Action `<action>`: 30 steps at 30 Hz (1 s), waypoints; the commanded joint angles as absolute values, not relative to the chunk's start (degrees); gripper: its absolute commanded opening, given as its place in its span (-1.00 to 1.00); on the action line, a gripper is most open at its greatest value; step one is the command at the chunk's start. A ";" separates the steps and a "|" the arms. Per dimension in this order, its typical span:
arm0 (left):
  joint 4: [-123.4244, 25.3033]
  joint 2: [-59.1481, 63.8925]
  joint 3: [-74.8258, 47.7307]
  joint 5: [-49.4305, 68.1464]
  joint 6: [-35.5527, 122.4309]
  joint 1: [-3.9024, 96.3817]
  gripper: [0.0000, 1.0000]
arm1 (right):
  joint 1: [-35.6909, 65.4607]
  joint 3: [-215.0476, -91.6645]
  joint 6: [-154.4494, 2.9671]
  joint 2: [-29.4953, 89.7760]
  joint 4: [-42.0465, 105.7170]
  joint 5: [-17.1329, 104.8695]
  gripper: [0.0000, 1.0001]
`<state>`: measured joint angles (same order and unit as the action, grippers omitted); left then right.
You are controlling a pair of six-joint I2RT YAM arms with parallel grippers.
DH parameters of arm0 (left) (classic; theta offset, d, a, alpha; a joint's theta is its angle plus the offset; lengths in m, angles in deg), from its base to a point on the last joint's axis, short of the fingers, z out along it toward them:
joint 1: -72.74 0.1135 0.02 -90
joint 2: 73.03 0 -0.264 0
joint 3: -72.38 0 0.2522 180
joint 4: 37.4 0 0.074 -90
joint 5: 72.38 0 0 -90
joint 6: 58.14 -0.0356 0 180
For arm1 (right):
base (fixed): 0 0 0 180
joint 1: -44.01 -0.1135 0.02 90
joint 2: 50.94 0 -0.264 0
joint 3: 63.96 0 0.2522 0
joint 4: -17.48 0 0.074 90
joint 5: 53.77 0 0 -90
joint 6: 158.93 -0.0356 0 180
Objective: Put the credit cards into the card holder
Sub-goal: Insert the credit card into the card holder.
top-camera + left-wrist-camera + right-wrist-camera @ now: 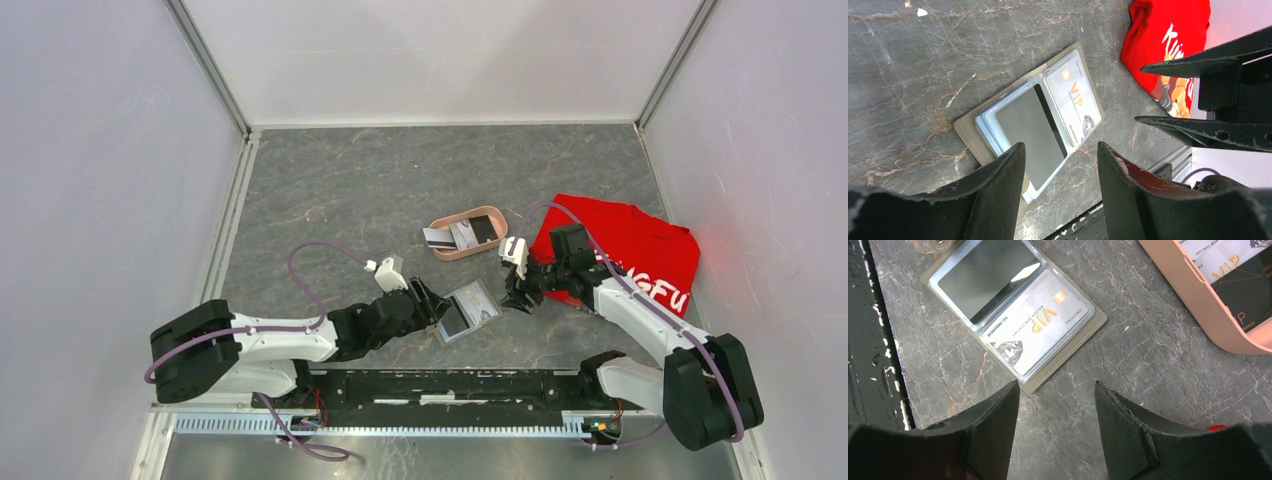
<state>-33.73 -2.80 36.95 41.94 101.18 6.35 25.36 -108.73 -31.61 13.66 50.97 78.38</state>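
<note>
Grey marbled table [330, 190] fills the booth floor. On its right side lies a red shirt [640, 245] with white lettering, and the right arm [640, 315] passes over its near edge. The left arm [280, 340] reaches in low from the other side, and the two arms meet near the table's front middle.

Behind them sits a pink tray [468, 256], close to the right arm's wrist. The holder [468, 310] lies flat and unfolded between the two grippers, pockets up.

The left gripper [428, 297] has its jaws apart with nothing between them. Its tips are at the holder's near edge, but whether they touch it I cannot tell. The right gripper [520, 295] is likewise spread and empty, hovering over bare table just beside the holder's corner.

One pocket holds a dark card [983, 275], the other a whitish VIP card [1040, 322]. More cards [452, 236], whitish and black, lie in the tray.
</note>
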 commanded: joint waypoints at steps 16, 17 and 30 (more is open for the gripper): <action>-29.97 0.05 38.39 39.18 105.57 6.66 0.28 | 23.50 -109.19 -40.21 19.41 43.53 69.63 -0.10; -29.98 0.48 38.21 39.08 105.51 6.71 0.28 | 23.32 -109.19 -40.14 19.59 43.54 69.63 -0.10; -27.05 3.72 37.72 37.87 104.62 7.04 0.27 | 21.90 -108.92 -40.78 22.26 43.28 66.38 -0.10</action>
<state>-30.21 2.80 39.18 38.15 104.02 6.76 22.47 -108.73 -39.58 20.54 45.15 68.83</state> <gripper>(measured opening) 0.640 0.451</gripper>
